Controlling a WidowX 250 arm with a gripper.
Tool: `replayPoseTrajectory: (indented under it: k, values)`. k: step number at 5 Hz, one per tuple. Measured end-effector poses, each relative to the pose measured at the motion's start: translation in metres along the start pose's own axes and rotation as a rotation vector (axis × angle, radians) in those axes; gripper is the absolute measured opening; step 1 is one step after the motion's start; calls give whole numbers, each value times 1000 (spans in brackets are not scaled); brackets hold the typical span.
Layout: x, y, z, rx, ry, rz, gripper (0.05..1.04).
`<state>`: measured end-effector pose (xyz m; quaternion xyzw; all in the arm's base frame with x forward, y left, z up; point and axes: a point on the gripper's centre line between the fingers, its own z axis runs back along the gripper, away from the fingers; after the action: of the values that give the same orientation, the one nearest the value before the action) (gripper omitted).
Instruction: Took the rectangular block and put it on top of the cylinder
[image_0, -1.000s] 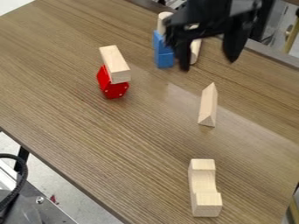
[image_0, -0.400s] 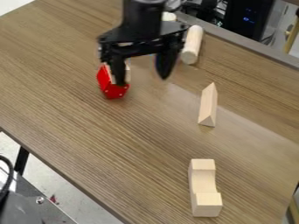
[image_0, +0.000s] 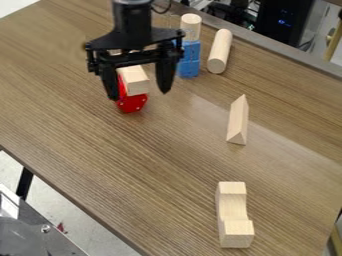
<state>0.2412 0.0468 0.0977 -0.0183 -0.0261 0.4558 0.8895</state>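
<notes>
Black fingers (image_0: 165, 75), spread apart, partly hide the red piece (image_0: 131, 104) and the rectangular block (image_0: 137, 84) resting on it.

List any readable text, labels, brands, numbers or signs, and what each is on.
No readable text.
Black box with blue lights beyond the table: blue marks too small to read.
Red block: pale dots on its end, no lettering I can make out.
Pale wooden rectangular block on it: no print visible.
</notes>
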Motion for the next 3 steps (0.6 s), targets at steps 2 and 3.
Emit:
replayPoseTrajectory:
  k: [2,3]
  values:
    - [27,-6,-15,5,14,-13,999]
    - [39,-13,-18,12,1,-21,999]
